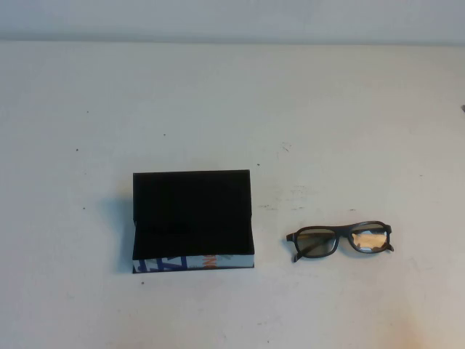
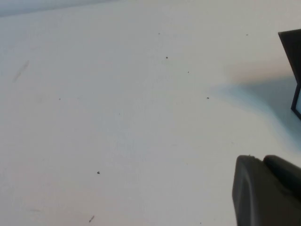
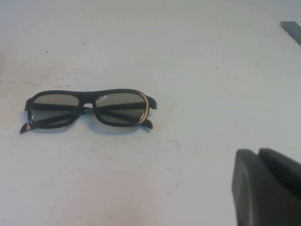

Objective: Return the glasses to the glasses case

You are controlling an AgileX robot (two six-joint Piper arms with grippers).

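Note:
The black glasses (image 1: 340, 241) lie folded on the white table, right of the glasses case and apart from it. The glasses case (image 1: 192, 218) stands open, its lid up at the back, its black inside empty, and a blue, white and orange print on its front side. Neither gripper shows in the high view. My right gripper (image 3: 257, 153) is shut and empty, hovering near the glasses (image 3: 89, 109) without touching them. My left gripper (image 2: 261, 160) is shut and empty over bare table, with one corner of the case (image 2: 294, 70) at the view's edge.
The white table (image 1: 232, 109) stretches around both things, with small dark specks and scuff marks. A thin dark strip (image 3: 291, 30) shows at the edge of the right wrist view.

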